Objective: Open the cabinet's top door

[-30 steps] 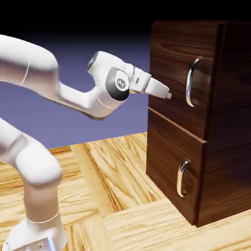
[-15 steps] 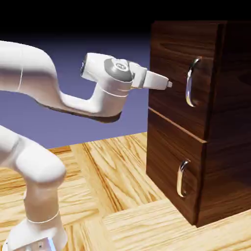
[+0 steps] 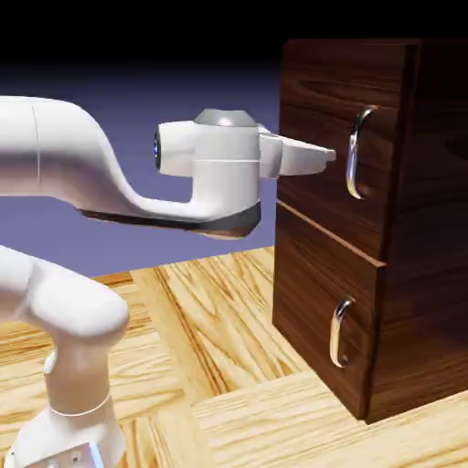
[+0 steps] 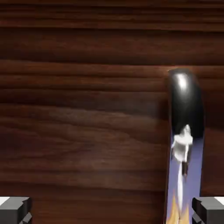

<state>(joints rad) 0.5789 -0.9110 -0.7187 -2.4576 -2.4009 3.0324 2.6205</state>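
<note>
Cabinet [image 3: 366, 228]: stands on the wooden surface [image 3: 228, 366] at the exterior view's right, dark walnut grain, two front panels one above the other.
Top door [image 3: 320, 155]: the upper, taller panel; sits flush with the cabinet front, no gap showing at its edge. Judged shut.
Top handle [image 3: 358, 154]: long curved silver bar, upright, near the door's right edge. In the hand view it shows as a mirrored bar right of middle [image 4: 184, 144], running down to the bottom edge.
Lower handle [image 3: 340, 333]: smaller, on the short panel; not the target.
Hand [image 3: 322, 155]: level, pointing at the top door, tips just short of the handle in the exterior view. Fingers spread wide apart, nothing between them; the two grey tips [image 4: 15, 210] sit at the hand view's bottom corners.
Alignment: handle lies close to the right-side tip, not centred in the gap.
Contact: cannot tell any touch on wood or bar; appears apart.
Progress: approach only. Nothing gripped, door unmoved.
Left to do: likely centre on the bar, close on it, pull the door out.
</note>
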